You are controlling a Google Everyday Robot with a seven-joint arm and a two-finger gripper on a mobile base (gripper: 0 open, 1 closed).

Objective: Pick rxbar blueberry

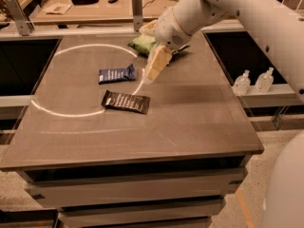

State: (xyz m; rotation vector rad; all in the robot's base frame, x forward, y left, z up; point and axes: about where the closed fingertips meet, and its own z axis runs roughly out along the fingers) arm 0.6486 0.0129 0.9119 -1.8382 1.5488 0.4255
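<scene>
The rxbar blueberry (117, 74) is a small flat navy-blue wrapper with pale lettering, lying on the grey table (190, 122) left of centre. My gripper (153, 70) hangs on the white arm just right of it, above the table and apart from the bar. A dark brown bar wrapper (125, 101) lies in front of the blue one. A crinkled green bag (144, 44) lies at the back, partly hidden behind the arm.
A bright ring of light (71, 112) marks the tabletop around the bars. Two clear bottles (254, 81) stand on a ledge to the right. A workbench with clutter (85, 1) runs behind the table, with metal posts (137, 4) along its front.
</scene>
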